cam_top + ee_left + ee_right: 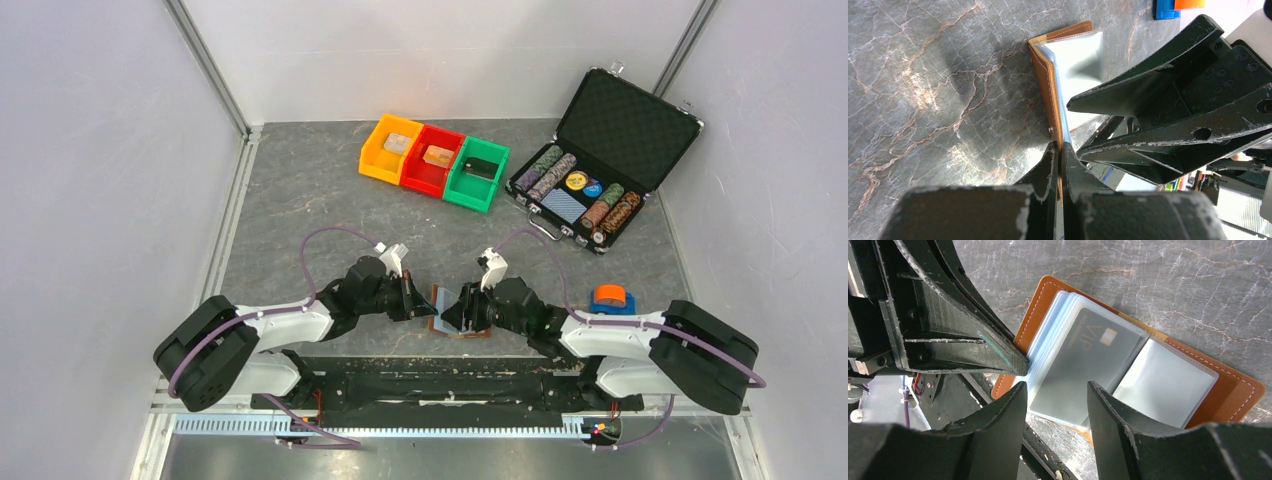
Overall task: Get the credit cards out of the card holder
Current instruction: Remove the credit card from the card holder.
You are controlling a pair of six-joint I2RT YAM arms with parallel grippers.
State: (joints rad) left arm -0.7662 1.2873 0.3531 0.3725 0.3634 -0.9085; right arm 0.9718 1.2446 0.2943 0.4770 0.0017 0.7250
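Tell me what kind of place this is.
Most likely a lab robot test cell: white panel walls on metal framing enclose a marble-patterned table, with staged props such as three coloured bins and a poker chip case.

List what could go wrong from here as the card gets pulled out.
1. The right gripper stands open over the card, which sits inside a clear sleeve; closing may pinch sleeve and card together and drag the holder along.
2. The left gripper is shut on only the holder's thin cover edge, so a pull may slip it free.
3. Both grippers crowd one corner and may collide.
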